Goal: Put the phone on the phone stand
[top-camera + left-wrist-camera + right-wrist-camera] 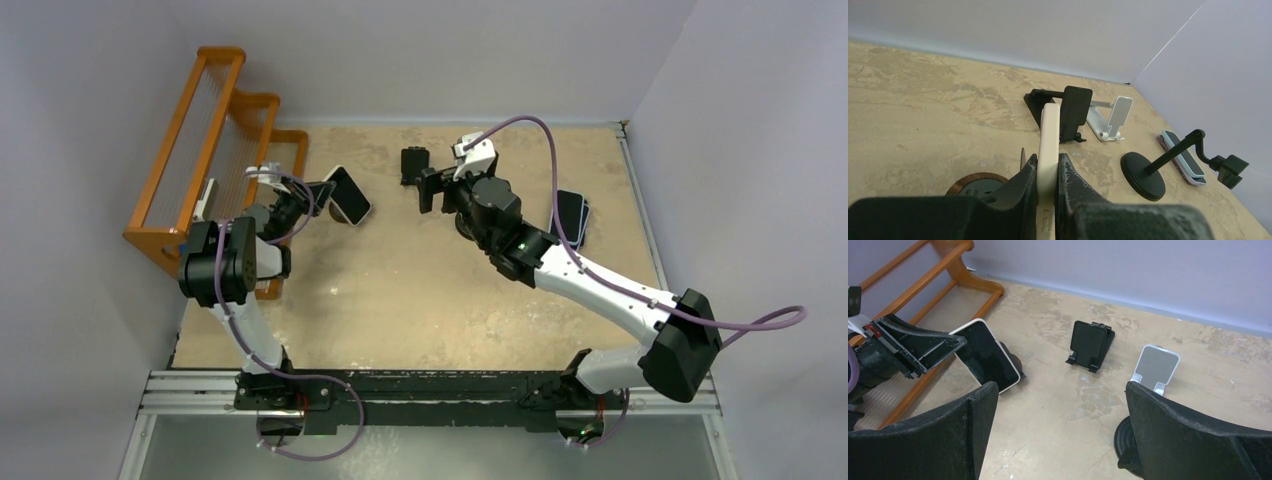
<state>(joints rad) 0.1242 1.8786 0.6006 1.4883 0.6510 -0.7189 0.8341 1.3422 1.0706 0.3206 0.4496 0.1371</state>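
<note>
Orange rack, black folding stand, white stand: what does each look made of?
Orange rack: looks like wood, stained or painted orange with a satin finish. It has square bars with thin wires or strings strung between them. Black stand: likely matte plastic, as it shows no glare. White stand: plastic or painted metal, with a smooth greyish plate. I cannot tell which.

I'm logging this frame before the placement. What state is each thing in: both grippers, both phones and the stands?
left gripper: jaws shut on the white-cased phone
white-cased phone: gripped, tilted, on no stand
right gripper: jaws open, empty
black folding stand: unfolded, empty
white stand: unfolded, empty
round-base mount: upright, clamp empty
second phone: lying flat on the table
</note>
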